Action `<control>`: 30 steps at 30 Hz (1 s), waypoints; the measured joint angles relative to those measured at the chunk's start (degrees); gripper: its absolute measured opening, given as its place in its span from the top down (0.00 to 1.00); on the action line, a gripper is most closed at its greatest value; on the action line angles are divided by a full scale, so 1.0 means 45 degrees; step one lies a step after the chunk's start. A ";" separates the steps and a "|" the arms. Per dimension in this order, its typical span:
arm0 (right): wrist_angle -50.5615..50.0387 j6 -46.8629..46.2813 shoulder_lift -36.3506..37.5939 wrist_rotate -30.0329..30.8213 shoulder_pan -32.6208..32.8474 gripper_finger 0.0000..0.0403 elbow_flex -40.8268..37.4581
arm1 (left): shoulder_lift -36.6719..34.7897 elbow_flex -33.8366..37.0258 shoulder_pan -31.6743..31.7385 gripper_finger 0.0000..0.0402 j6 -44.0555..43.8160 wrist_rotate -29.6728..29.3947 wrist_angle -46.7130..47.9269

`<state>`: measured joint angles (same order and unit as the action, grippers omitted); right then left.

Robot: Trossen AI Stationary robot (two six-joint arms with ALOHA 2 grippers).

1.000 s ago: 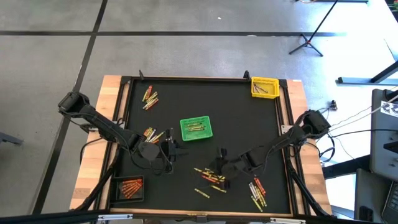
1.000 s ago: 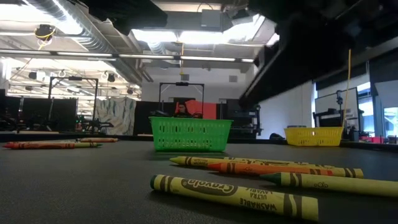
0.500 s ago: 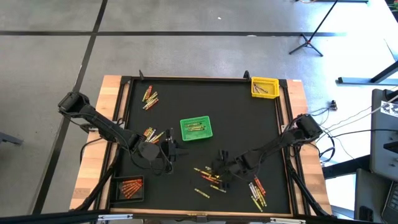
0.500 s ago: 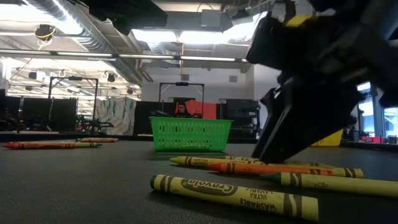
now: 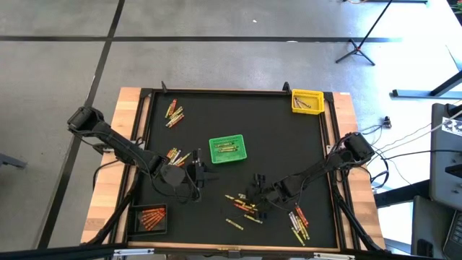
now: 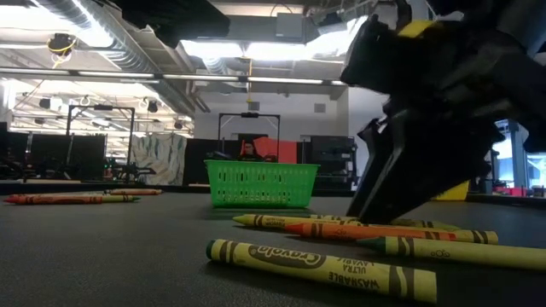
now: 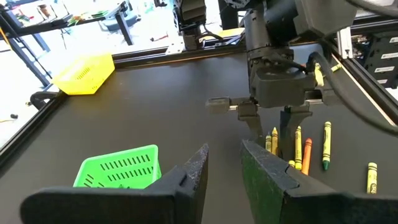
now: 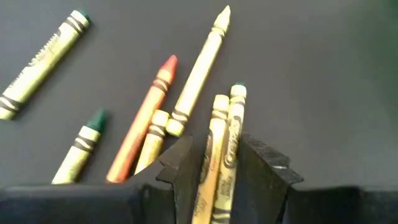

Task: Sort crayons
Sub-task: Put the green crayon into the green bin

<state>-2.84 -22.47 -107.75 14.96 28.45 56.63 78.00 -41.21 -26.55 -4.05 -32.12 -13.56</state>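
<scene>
Several crayons (image 5: 242,204) lie loose on the black table near its front middle. In the right wrist view, two yellow crayons (image 8: 222,140) lie side by side between the fingers of my right gripper (image 8: 221,171). That gripper is down at the table (image 6: 380,209) and slightly open, one finger on each side of the pair. My left gripper (image 7: 222,168) is open and empty, left of the green basket (image 5: 227,149), and hovers over the table (image 5: 196,173). My right gripper's fingers (image 8: 264,168) come from above, pointing down, and lie along the two yellow crayons (image 8: 233,124), which rest flat on the table. I cannot tell whether the fingers touch them.
A yellow basket (image 5: 306,101) stands at the far right corner and a black basket (image 5: 150,217) holding orange crayons at the near left. More crayons lie at the far left (image 5: 174,113), beside the left gripper (image 5: 177,155) and at the near right (image 5: 299,222).
My right gripper has come down onto the table, a little toward the near edge, over the crayon cluster. It has kept still for the last half second. The crayons have not moved.
</scene>
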 joint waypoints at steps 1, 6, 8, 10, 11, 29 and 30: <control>0.0001 0.0009 0.0009 -0.0002 0.0004 0.68 0.0121 | 0.0000 0.0000 0.0000 0.80 0.0000 0.0000 0.0000; -0.0174 0.0421 0.0031 0.0000 0.0005 0.68 0.0671 | 0.0000 0.0000 0.0003 0.80 0.0034 0.0000 0.0000; -0.0195 0.0434 0.0045 0.0000 0.0005 0.68 0.0697 | 0.0000 0.0000 0.0000 0.80 0.0034 0.0000 0.0000; -0.0563 0.0422 0.0045 0.0176 0.0005 0.68 0.0697 | 0.0000 0.0000 0.0005 0.80 0.0030 0.0000 0.0004; -0.0791 0.0415 0.0045 0.0356 0.0005 0.68 0.0695 | 0.0000 0.0000 0.0000 0.80 0.0029 0.0000 0.0000; -0.1555 0.0390 -0.0052 0.0549 0.0005 0.68 0.0565 | 0.0000 0.0000 0.0000 0.80 0.0023 0.0000 -0.0010; -0.1690 0.0375 -0.0067 0.0554 0.0005 0.68 0.0565 | 0.0000 0.0000 0.0000 0.80 0.0019 0.0000 -0.0010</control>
<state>-10.44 -20.78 -108.05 17.45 28.47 59.18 78.00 -41.21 -26.55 -3.97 -32.12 -13.61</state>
